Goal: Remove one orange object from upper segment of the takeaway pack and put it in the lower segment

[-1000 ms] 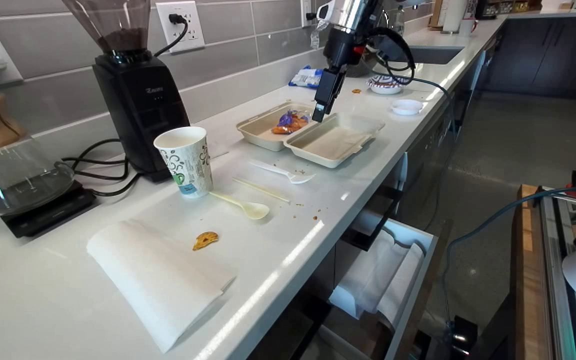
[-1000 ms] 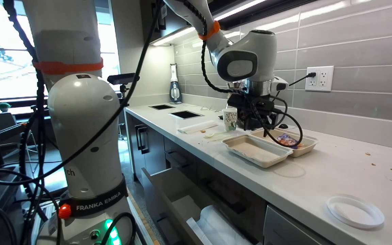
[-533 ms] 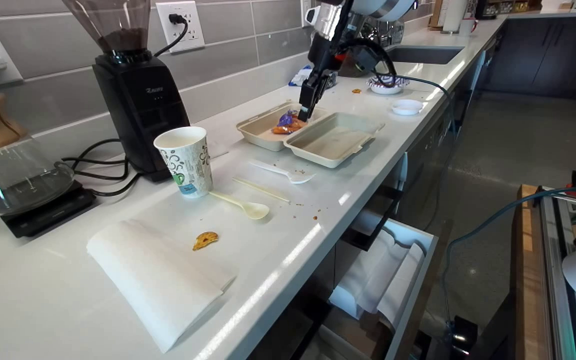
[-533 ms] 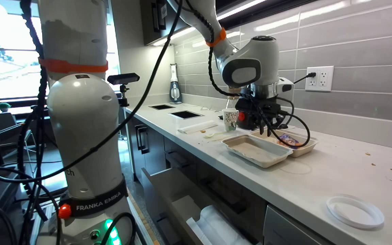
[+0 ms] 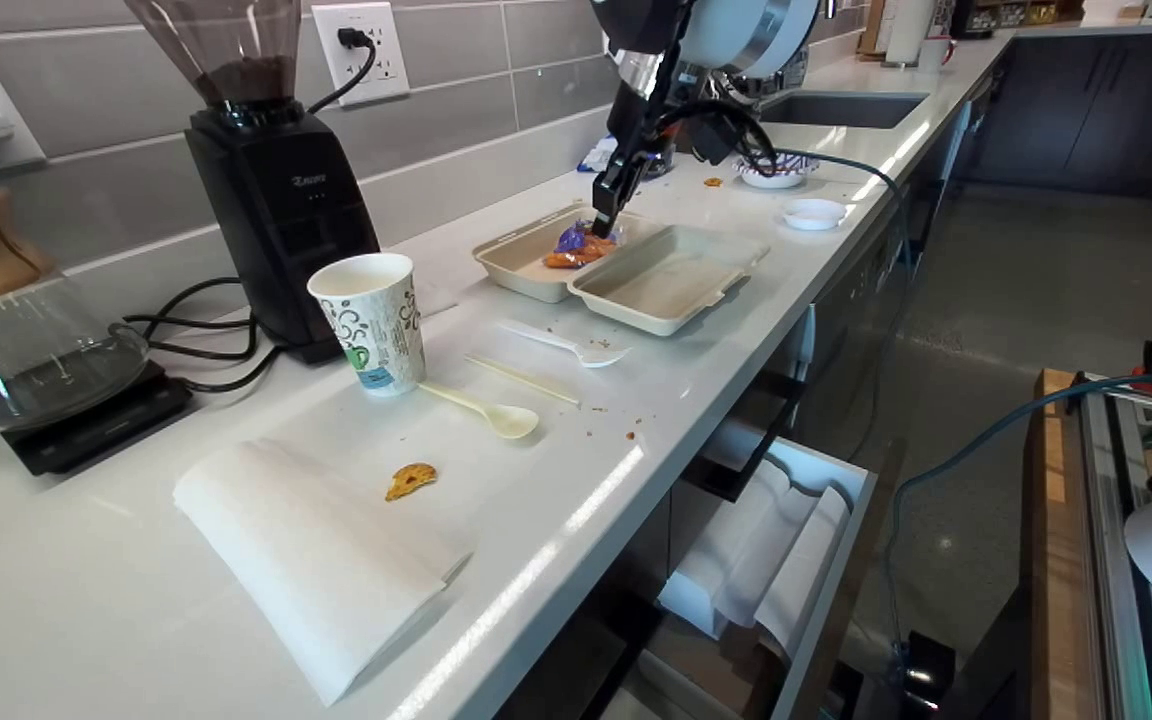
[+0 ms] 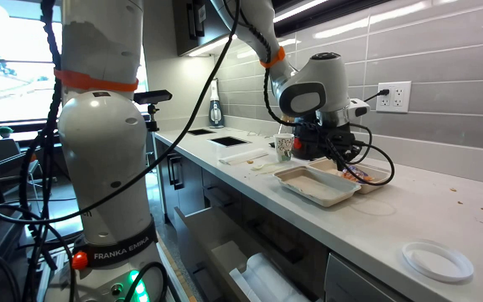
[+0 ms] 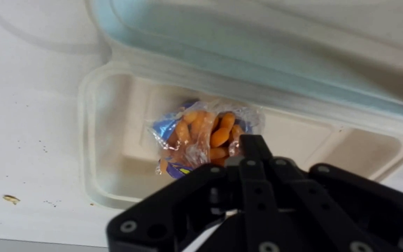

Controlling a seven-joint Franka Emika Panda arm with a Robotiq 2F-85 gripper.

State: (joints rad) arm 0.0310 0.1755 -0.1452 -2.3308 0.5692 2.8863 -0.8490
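Note:
Several orange objects (image 7: 219,137) lie in a torn clear plastic bag (image 7: 194,155) with blue and purple print. The bag sits in the upper segment (image 7: 303,134) of the takeaway pack, also visible in both exterior views. Alongside, joined to it, is the lower segment (image 5: 671,285), showing a bare floor. Above the bag's right side hangs my gripper (image 7: 253,141) in the wrist view, its fingertips pressed together and nothing visible between them. In an exterior view the gripper (image 5: 603,226) points down over the bag; contact with it cannot be made out.
A paper cup (image 5: 376,325), a spoon (image 5: 506,418) and a fork (image 5: 586,352) lie near the pack. Behind the cup stands a coffee grinder (image 5: 286,220). A loop of black cable (image 6: 393,170) hangs beside the gripper. Below the counter a drawer (image 5: 844,475) is pulled out.
My gripper has moved from above the ridge between the segments to above the bag, and its fingers have come together. The bag and pack look unmoved.

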